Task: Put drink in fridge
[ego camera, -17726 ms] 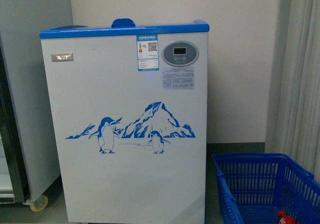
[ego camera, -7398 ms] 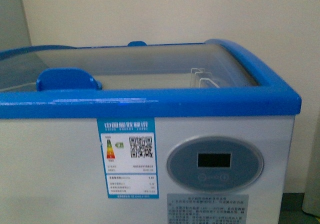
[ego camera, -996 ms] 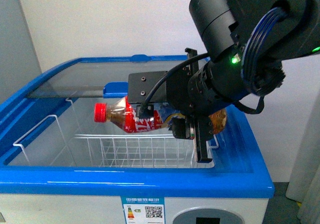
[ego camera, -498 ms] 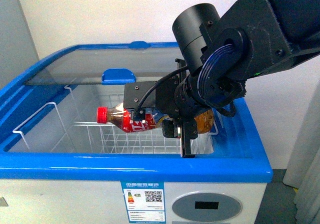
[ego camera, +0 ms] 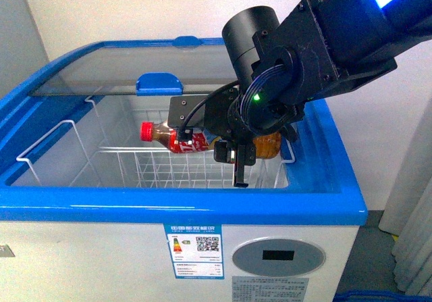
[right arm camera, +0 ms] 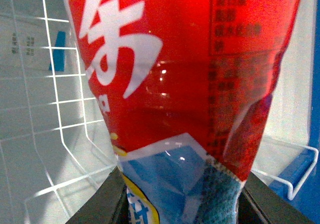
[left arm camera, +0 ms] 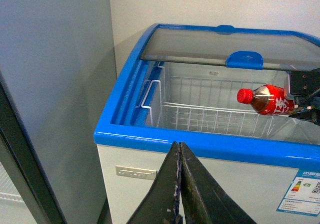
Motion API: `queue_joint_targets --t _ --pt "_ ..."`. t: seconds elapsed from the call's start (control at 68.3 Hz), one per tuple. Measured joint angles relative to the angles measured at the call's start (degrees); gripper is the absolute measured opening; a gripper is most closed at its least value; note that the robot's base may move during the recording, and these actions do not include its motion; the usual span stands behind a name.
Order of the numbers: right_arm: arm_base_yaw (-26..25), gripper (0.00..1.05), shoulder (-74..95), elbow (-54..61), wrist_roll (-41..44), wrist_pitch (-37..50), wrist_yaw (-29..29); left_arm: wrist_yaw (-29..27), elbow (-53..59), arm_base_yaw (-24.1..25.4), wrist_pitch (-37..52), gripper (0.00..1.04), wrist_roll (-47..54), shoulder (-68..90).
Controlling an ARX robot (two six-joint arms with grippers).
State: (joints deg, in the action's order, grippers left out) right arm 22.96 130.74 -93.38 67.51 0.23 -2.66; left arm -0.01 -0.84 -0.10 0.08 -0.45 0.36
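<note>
The drink [ego camera: 177, 138], a small bottle with a red cap and red label, lies sideways inside the open fridge [ego camera: 202, 207], just above a white wire basket [ego camera: 162, 173]. My right gripper [ego camera: 233, 150] is shut on the drink's body, the cap pointing left. In the right wrist view the drink's label [right arm camera: 175, 68] fills the frame between the dark fingers [right arm camera: 100, 204]. The left wrist view shows the drink [left arm camera: 267, 99] over the basket and my left gripper [left arm camera: 179, 184] shut and empty, in front of the fridge's blue rim [left arm camera: 200, 146].
The glass lid [ego camera: 135, 79] with its blue handle [ego camera: 158, 84] is slid back over the rear half. A tall grey cabinet [left arm camera: 50, 83] stands to the fridge's left. Wire basket walls [right arm camera: 45, 108] surround the bottle.
My right arm has lowered the drink from above the rim down into the fridge opening, close over the basket. Much earlier the lid was shut and the arm out of view.
</note>
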Motion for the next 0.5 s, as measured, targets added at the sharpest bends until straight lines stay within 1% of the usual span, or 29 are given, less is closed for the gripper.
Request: queue_joint_targets --t 0.088,0.19,0.498 --pt "0.1 0.38 1.8 -0.3 -0.2 2.0 -1.4 0.0 0.0 0.0 0.0 0.03 0.0 0.0" --pt "0.6 0.38 5.1 -1.0 -2.4 2.3 -5.2 0.0 0.0 0.0 0.0 0.03 0.0 0.0" --pt "1.1 0.38 6.6 -0.5 -5.1 3.9 -5.8 0.0 0.0 0.0 0.0 0.03 0.0 0.0"
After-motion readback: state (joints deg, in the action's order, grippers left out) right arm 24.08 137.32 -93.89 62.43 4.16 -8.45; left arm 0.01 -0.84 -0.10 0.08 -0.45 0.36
